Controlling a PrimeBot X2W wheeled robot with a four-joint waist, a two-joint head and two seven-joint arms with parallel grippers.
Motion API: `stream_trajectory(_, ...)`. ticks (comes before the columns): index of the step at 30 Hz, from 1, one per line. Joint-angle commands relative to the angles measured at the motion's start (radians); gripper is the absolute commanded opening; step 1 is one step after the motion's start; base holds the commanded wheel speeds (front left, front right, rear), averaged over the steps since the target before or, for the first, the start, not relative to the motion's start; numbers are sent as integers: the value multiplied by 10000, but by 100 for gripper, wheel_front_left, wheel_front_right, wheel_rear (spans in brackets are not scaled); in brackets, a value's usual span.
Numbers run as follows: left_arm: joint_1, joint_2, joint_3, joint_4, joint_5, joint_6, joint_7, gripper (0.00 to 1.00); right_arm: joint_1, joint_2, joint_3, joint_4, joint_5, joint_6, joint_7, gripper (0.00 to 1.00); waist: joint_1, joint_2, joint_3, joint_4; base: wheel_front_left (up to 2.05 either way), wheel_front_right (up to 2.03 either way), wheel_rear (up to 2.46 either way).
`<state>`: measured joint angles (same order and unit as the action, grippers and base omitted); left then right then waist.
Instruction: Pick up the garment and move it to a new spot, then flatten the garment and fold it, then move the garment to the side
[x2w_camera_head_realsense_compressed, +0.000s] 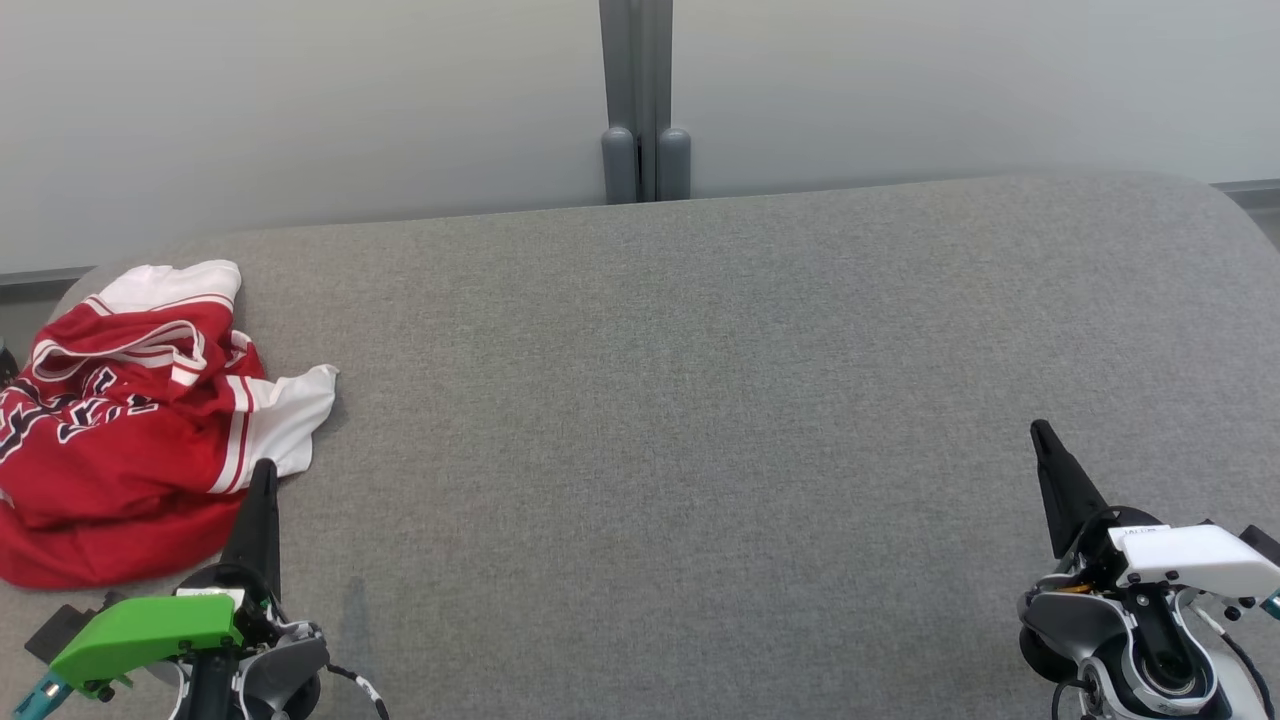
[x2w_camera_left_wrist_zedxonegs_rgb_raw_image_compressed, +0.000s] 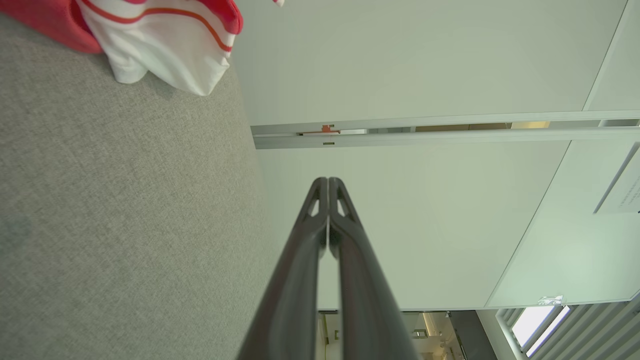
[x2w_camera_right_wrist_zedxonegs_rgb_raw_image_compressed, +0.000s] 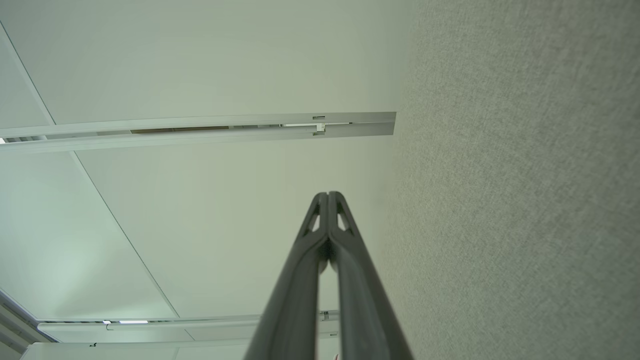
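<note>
Office-type test room or lab. Grey fabric-covered table (x2w_camera_head_realsense_compressed: 700, 400) with rounded corners sits against pale partition panels (x2w_camera_head_realsense_compressed: 300, 100) joined by a grey metal post (x2w_camera_head_realsense_compressed: 636, 90). Left wrist view: aluminium rail (x2w_camera_left_wrist_zedxonegs_rgb_raw_image_compressed: 425, 132) between panels, small printed notice (x2w_camera_left_wrist_zedxonegs_rgb_raw_image_compressed: 625, 192) on one panel, grey slats (x2w_camera_left_wrist_zedxonegs_rgb_raw_image_compressed: 600, 325) by a bright opening. Right wrist view: strip light (x2w_camera_right_wrist_zedxonegs_rgb_raw_image_compressed: 120, 321). Plain institutional finish.

I'm looking at a wide surface (x2w_camera_head_realsense_compressed: 720, 400) covered in grey woven fabric, its far corners rounded, running across the whole head view. One thing lies on it: a red and white garment (x2w_camera_head_realsense_compressed: 120, 420), crumpled in a heap at the left edge, with one white sleeve spread toward the middle.
</note>
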<state>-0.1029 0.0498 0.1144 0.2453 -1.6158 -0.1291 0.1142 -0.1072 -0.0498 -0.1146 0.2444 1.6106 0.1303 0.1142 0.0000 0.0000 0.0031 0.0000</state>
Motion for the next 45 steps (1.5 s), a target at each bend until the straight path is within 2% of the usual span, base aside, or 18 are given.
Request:
stream_trajectory(1,-150,16,10,1,59,-48,18,0,-53,-6,0,16,46,8,23,0,0,0,0,0,0,0,0)
stream_trajectory(19,-151,16,10,1,60,-48,18,0,-53,-6,0,16,46,8,23,0,0,0,0,0,0,0,0)
stream_trajectory(20,0,0,-1,0,0,0,0,100,0,0,0,0,0,0,0,100,0,0,0,0,0,0,0)
stream_trajectory(21,17,-4,-12,33,0,2,-12,0,17,8,5,35,-5,0,-4,0,0,0,0,-1,0,0,0)
stream_trajectory(22,75,-23,-16,122,-1,6,-13,100,72,31,5,122,-7,-2,-5,100,0,0,0,-1,0,0,0)
stream_trajectory(30,200,-41,-231,118,662,5,-374,100,228,11,308,190,-630,-1,-369,100,0,0,-33,2,0,0,0)
stream_trajectory(36,255,-21,-421,-129,2376,9,-660,100,298,30,442,5,-2179,1,-655,100,0,0,-52,12,0,0,0)
stream_trajectory(41,346,-23,-640,-378,3733,199,-886,100,389,34,610,-221,-3543,2,-884,100,0,0,-69,27,0,0,0)
stream_trajectory(45,378,-21,-848,-456,4468,292,-1057,100,456,33,902,-161,-4235,2,-1054,100,0,0,-89,57,0,0,0)
